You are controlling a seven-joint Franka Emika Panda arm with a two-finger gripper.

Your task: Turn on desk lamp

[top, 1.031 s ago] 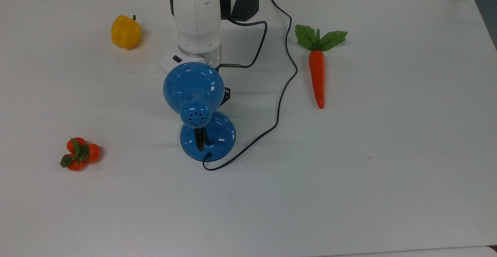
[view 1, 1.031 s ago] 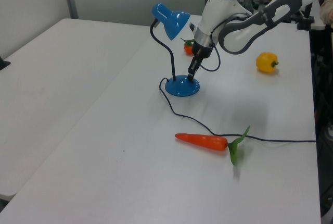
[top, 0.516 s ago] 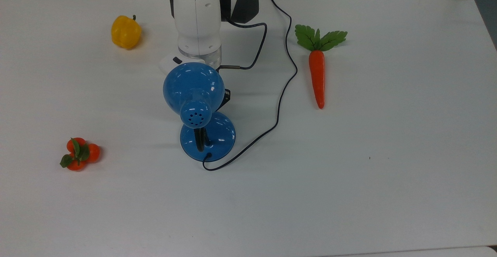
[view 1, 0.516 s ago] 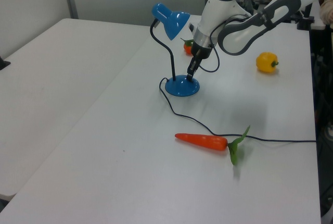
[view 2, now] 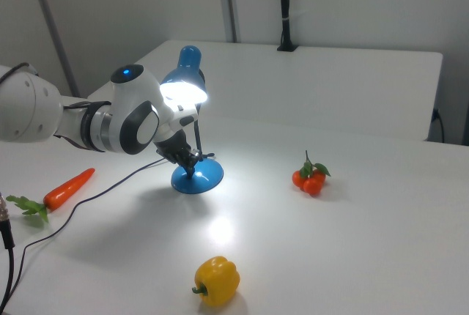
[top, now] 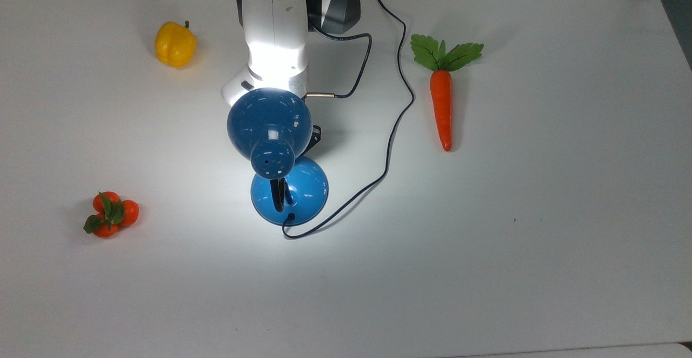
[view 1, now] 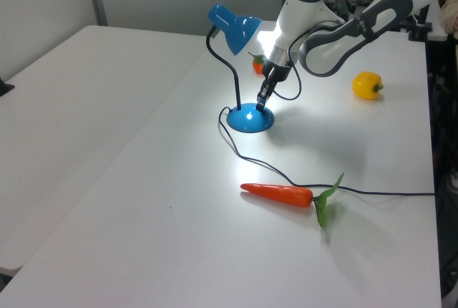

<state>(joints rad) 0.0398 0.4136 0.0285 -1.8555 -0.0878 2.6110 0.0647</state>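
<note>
Light has come on since half a second ago: your glossy blue desk lamp (top: 269,131) now throws a bright pool across the white worktop (top: 486,239), and nothing else on it has shifted.

Nearest in the top view, you've got the cluster of small orange tomatoes with green leaves (top: 110,214) sitting well off to the top view's left of the lamp. The lamp's round blue base (top: 298,190) stands mid-worktop, its thin black cord (top: 397,114) looping off toward the top view's right and away to the far edge. The dome shade (view 2: 183,89) leans over on the curved black neck (view 1: 232,71), and in the right view its underside glows white.

Your claw (view 1: 262,100) is right down at the base in the left view, its dark tip touching the base's upper surface on the side toward the arm; whether its fingers are spread or closed I cannot tell. The white and grey arm (view 1: 336,29) reaches in from the left view's right, its white wrist lit up by the lamp.

Beyond that, the orange toy carrot with green leaves (top: 442,98) lies to the top view's right of the cord, apart from the lamp. Farther back on the top view's left sits the yellow bell pepper (top: 174,44).
</note>
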